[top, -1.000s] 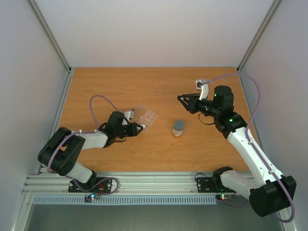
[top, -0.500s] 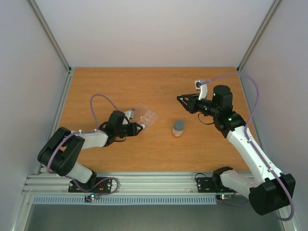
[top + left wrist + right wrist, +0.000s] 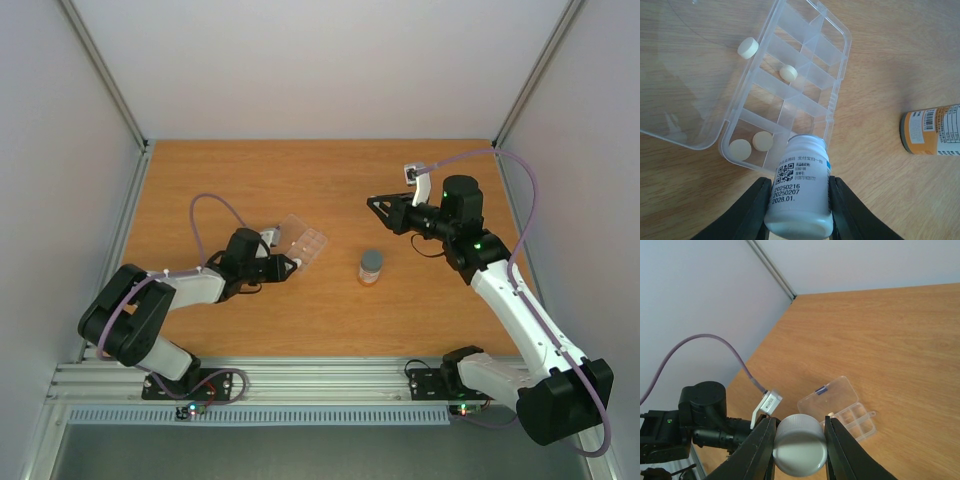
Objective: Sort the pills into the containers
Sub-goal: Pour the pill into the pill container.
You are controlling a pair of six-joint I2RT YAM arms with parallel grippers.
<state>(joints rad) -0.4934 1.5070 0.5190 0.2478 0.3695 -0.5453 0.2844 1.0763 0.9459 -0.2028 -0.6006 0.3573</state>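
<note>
Wood table [image 3: 300,180] bears light, roll-prone pills [image 3: 788,73]; left pincer [image 3: 799,206] clamps their white bottle [image 3: 801,175] mid-body, right pincer [image 3: 799,440] grips a cap [image 3: 800,447].

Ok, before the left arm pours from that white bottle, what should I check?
Left hand gripping the white bottle: ok.
Bottle mouth over a cell of the pill box: cannot tell, mouth hidden.
Lid open flat: ok.
Pills all in cells: not ok, one pill lies by the hinge, outside them.
Right hand holding the cap away from the box: ok.
Orange bottle clear of the pour: ok.
</note>
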